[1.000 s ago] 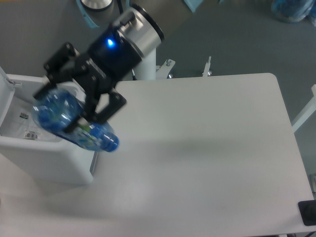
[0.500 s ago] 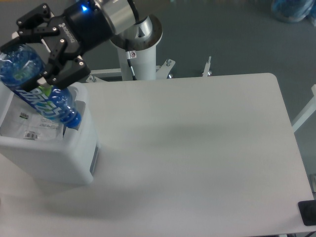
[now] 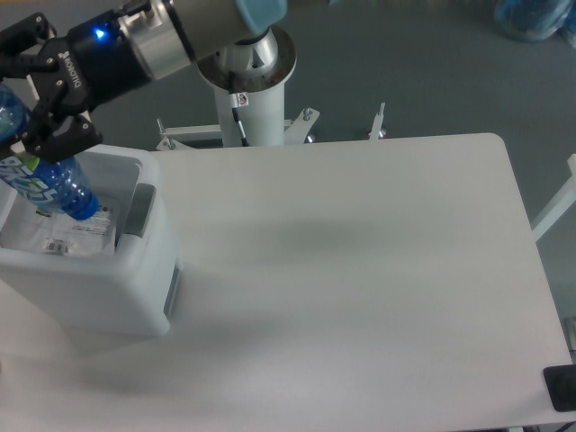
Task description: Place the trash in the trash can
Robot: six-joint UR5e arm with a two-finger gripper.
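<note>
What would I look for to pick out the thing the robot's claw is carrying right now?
Start at the boxy white bin on the table's left edge. Above its open top, at the picture's far left, the black claw grips a small clear bottle, tilted with its blue cap end downward. Its blue label sets it apart from the flat clear pouch with white printing lying inside the bin.

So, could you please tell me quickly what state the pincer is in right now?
Pincer: closed on the small clear plastic bottle with the blue label, held over the open boxy white plastic bin.
</note>
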